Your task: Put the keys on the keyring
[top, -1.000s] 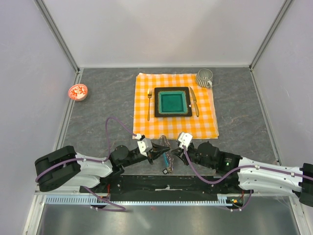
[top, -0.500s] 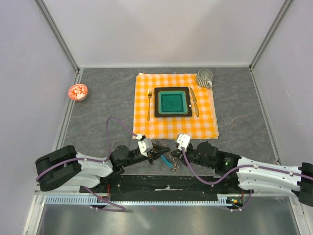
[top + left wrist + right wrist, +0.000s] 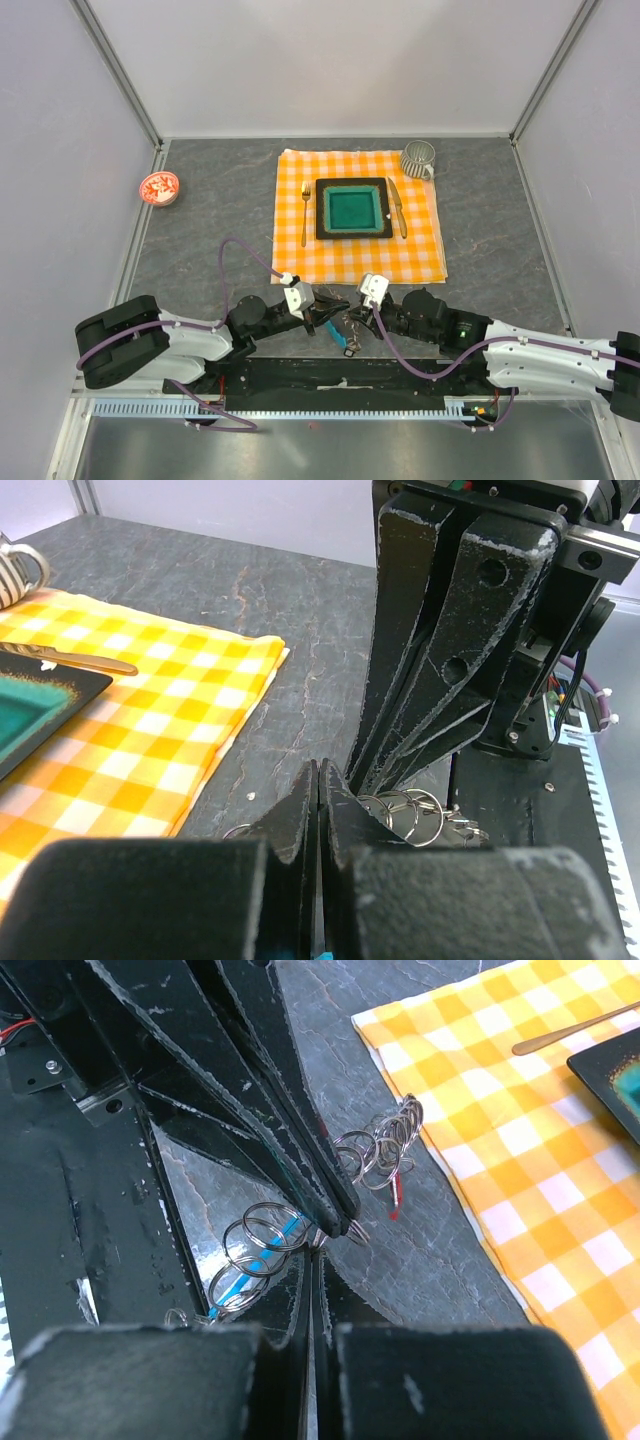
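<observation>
Both grippers meet tip to tip low over the dark table, just in front of the cloth. My left gripper is shut on the keyring; its cyan strip hangs below the fingers, outside the shut pair. Three silvery rings sit around that strip. A bunch of small rings with a red tag, the keys, lies beyond the tips. My right gripper is shut, its tip touching a silvery wire end at the left tip. Whether it pinches that wire is unclear.
An orange checked cloth lies just beyond the grippers, with a dark square plate, fork, knife and striped mug. A red-and-white dish sits at the far left. The black base rail runs in front of the wrists.
The bunch of rings and blue strip under the tips has shifted slightly between frames. The right gripper edged a little left toward the left one. Both stay shut.
</observation>
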You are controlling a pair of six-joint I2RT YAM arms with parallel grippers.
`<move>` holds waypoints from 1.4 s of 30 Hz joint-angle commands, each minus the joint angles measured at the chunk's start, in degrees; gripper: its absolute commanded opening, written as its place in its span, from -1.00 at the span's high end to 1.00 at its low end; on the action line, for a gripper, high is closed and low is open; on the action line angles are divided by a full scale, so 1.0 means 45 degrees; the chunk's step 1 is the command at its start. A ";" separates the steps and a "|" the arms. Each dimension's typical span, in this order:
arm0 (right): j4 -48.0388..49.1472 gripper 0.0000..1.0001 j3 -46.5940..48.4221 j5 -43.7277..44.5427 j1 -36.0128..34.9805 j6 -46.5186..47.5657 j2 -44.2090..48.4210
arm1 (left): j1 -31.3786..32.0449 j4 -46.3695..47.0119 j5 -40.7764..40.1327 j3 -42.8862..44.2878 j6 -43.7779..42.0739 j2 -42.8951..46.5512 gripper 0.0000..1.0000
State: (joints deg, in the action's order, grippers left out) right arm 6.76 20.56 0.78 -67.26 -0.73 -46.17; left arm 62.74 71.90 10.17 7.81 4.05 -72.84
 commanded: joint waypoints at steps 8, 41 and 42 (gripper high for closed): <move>0.2988 1.00 0.0101 -0.0662 -0.0013 0.0007 0.0065 | 0.0140 0.5194 0.0278 0.0764 0.0387 -0.0180 0.96; -0.3321 0.10 0.2815 -0.0153 -0.0013 0.0825 0.1161 | 0.0257 0.5194 0.0824 -0.0760 -0.0139 0.2143 0.97; -0.3281 0.09 0.2873 -0.0540 -0.0013 0.0962 0.0811 | 0.0257 0.5194 0.0844 -0.0741 -0.0139 0.2143 0.96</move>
State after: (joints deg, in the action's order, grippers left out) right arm -8.32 31.05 2.26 -67.02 -0.75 -39.29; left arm 63.51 72.44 12.56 3.68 5.19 -64.42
